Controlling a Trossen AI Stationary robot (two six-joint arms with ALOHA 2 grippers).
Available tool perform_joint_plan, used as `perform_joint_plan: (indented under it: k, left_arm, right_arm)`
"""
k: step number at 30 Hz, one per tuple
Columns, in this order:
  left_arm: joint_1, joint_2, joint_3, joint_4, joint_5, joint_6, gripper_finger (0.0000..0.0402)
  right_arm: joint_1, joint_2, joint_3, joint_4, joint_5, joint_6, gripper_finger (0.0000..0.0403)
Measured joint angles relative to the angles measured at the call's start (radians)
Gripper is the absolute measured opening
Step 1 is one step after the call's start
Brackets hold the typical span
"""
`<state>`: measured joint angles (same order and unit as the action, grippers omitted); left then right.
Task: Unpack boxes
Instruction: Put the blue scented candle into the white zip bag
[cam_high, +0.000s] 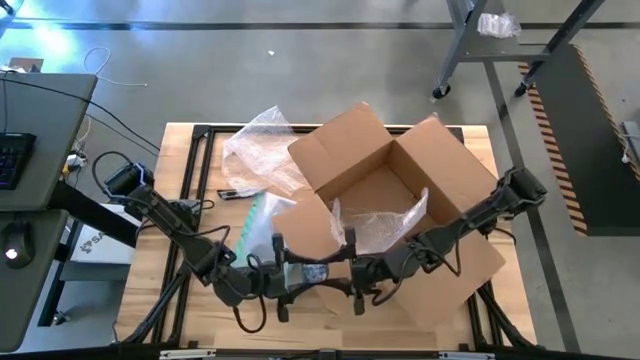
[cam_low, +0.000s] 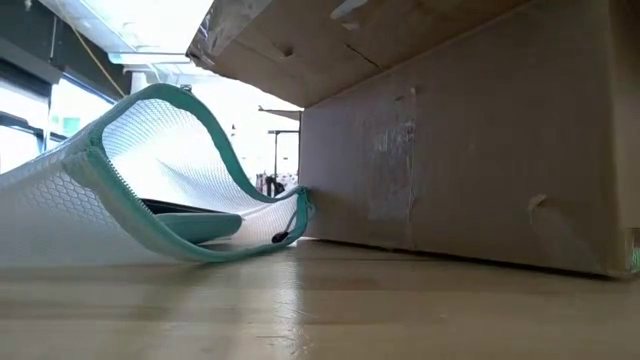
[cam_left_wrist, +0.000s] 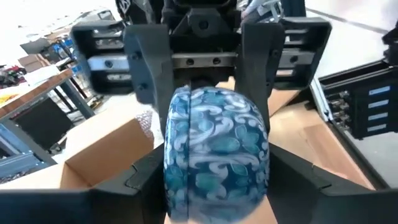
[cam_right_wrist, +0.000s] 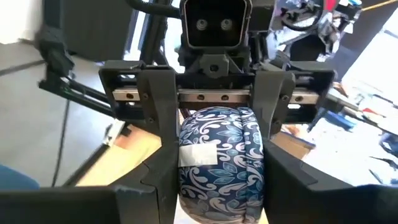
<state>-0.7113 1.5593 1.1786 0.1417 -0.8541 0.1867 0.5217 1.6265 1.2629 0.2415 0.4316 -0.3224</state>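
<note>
My left gripper (cam_high: 290, 270) sits over the front of the table (cam_high: 180, 140), meeting my right gripper (cam_high: 345, 272) head-on, just before the box's near flap. Between them is a rounded blue object with a pale leaf pattern (cam_left_wrist: 214, 149), a white label on one face (cam_right_wrist: 198, 154). Left fingers (cam_right_wrist: 158, 124) stand on either side of it, close to its flanks; I cannot tell whether they press it. Right fingers (cam_left_wrist: 146, 74) likewise bracket it at the far end; grip or gap, cannot tell.

Mesh pouch with teal zip edge (cam_low: 150, 180) lies left of the box, partly curled up. Bubble wrap (cam_high: 262, 150) lies behind it.

Cardboard box (cam_high: 400, 190) occupies centre-right of the table, flaps spread open, clear plastic film (cam_high: 380, 225) inside.
</note>
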Motion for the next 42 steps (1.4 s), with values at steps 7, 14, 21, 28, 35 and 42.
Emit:
perform_joint_plan:
  k: [7, 14, 21, 28, 35, 42]
  left_arm:
    - [-0.078, -0.035, -0.001, -0.017, -0.181, -0.024, 0.0202]
    - [-0.119, -0.01, 0.002, -0.067, -0.129, -0.253, 0.0183]
    - [-0.117, 0.114, 0.002, -0.097, 0.074, -0.613, 0.0141]
    - [-0.146, 0.194, 0.002, -0.096, 0.082, -0.972, 0.01]
    - [-0.195, 0.19, 0.002, -0.091, 0.03, -1.11, 0.0067]
    - [-0.217, 0.189, 0.002, -0.092, 0.006, -1.094, 0.0048]
  right_arm:
    - [0.056, -0.071, 0.002, -0.11, 0.184, -0.021, 0.0151]
    - [0.124, -0.07, 0.0, -0.17, 0.114, 0.01, 0.0151]
    - [0.127, 0.04, 0.0, -0.015, -0.268, 0.123, 0.0151]
    - [0.162, 0.207, 0.0, 0.005, -0.344, 0.307, 0.0151]
    - [0.259, 0.218, 0.0, -0.151, -0.262, 0.457, 0.0151]
    - [0.186, 0.226, 0.0, -0.367, 0.085, 0.476, 0.0151]
